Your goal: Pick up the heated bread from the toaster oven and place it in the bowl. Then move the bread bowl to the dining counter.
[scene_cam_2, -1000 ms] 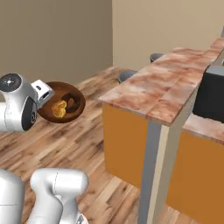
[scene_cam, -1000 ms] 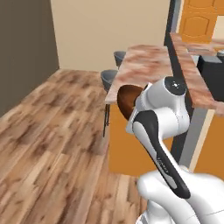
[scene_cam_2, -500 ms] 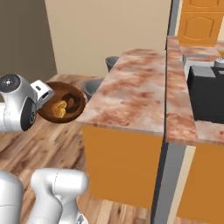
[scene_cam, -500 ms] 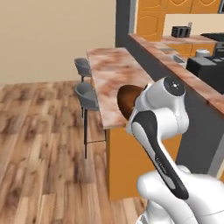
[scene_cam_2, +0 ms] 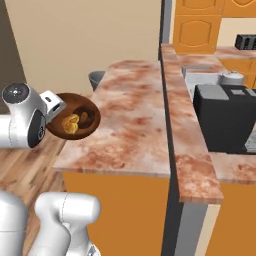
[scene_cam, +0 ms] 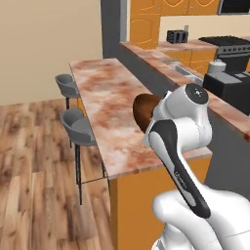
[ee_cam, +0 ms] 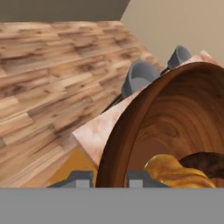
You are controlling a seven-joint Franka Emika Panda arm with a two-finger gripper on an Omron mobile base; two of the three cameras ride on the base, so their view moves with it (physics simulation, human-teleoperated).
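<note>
Brown wooden bowl (scene_cam_2: 75,116) is clamped by its rim in my end effector (ee_cam: 109,178), jaws closed tight on the edge. Bowl hangs raised just beside the near corner of the dining tabletop (scene_cam_2: 130,125), tilted toward me. Heated bread (scene_cam_2: 70,123), golden, lies inside it. Two grey stools (scene_cam: 78,128) stand along the tabletop's left side.

Evenly and brightly lit throughout, with flat rendered illumination and no glare on the dining counter (scene_cam_2: 131,120) or on the wood floor (scene_cam: 34,190) beside it. Soft shading only beneath the counter's overhang and under the grey bar stools (scene_cam: 78,128) next to it; no hard cast shadows. Slightly soft, low-resolution rendering, coarsest in the hand view where the bowl (ee_cam: 175,127) above the counter looms large and blurred at its rim.
</note>
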